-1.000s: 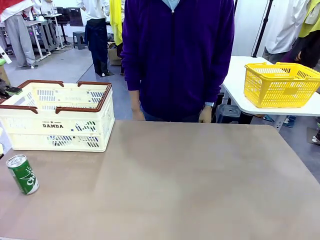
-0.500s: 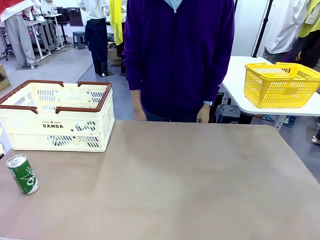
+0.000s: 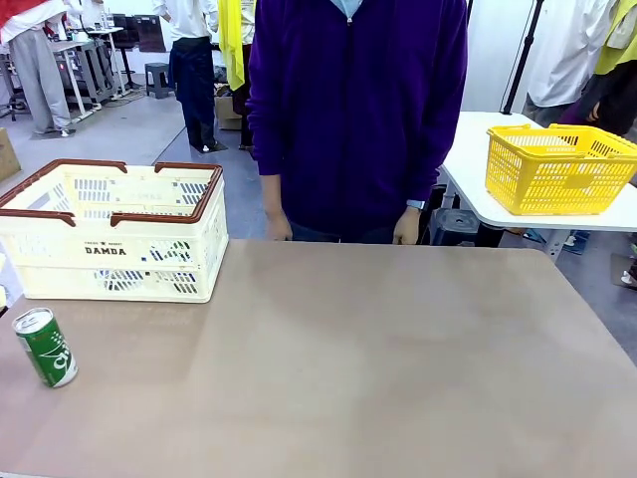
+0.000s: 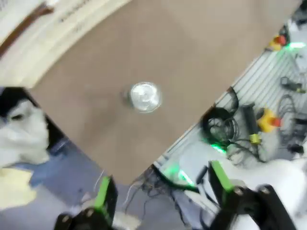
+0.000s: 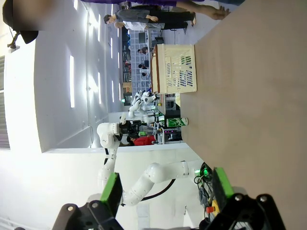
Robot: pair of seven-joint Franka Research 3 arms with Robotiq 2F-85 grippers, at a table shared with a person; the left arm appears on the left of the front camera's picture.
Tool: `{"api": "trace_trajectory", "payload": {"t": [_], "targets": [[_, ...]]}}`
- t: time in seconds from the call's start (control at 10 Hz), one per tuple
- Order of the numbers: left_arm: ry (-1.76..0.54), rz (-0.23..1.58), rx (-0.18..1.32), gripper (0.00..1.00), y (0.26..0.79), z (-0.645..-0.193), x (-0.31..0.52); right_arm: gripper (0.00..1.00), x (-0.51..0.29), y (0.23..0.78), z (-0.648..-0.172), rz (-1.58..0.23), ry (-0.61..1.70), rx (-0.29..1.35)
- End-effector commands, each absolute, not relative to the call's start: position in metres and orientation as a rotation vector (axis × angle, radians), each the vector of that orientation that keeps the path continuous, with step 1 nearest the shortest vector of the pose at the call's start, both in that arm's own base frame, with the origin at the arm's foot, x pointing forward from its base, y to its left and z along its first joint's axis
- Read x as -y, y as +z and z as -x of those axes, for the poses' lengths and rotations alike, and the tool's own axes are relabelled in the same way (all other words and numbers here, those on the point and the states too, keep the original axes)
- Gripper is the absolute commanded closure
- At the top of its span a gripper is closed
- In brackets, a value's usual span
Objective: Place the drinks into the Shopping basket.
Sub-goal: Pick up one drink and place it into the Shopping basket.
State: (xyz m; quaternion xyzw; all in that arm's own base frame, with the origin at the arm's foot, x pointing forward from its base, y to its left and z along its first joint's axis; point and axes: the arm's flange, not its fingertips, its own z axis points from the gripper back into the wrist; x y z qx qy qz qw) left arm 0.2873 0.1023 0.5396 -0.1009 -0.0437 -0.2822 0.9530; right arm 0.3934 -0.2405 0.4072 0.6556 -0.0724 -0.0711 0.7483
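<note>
Green can upright near the left table edge, just in front of the crate and apart from it; seen from above in the left wrist view as a silver top. Left gripper spread wide, empty, high over the can. Right gripper likewise spread, empty, off to the side. Best to centre the left fingers either side of the can body, descend straight, close below the rim, lift clear of the crate wall before moving over
</note>
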Motion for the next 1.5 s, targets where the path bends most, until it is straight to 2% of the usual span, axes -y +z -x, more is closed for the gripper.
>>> {"api": "trace_trajectory", "payload": {"t": [0.0, 0.6, 0.8, 1.1, 1.4], "targets": [[-0.607, 0.301, 0.122, 0.0, 0.557, -0.285, -0.116, 0.0, 0.241, 0.413, -0.393, -1.43, -0.164, 0.136], [-0.603, 0.305, 0.132, 0.0, 0.555, -0.286, -0.117, 0.0, 0.241, 0.413, -0.393, -1.43, -0.164, 0.136], [-0.387, 0.259, 0.191, 0.0, 0.522, -0.281, -0.106, 0.0, 0.241, 0.413, -0.393, -1.43, -0.164, 0.136], [-0.186, 0.274, 0.24, 0.0, 0.484, -0.273, -0.082, 0.0, 0.241, 0.413, -0.393, -1.43, -0.164, 0.136], [-0.17, 0.08, 0.222, 0.0, 0.455, -0.28, -0.036, 0.0, 0.241, 0.413, -0.393, -1.43, -0.164, 0.136]]}}
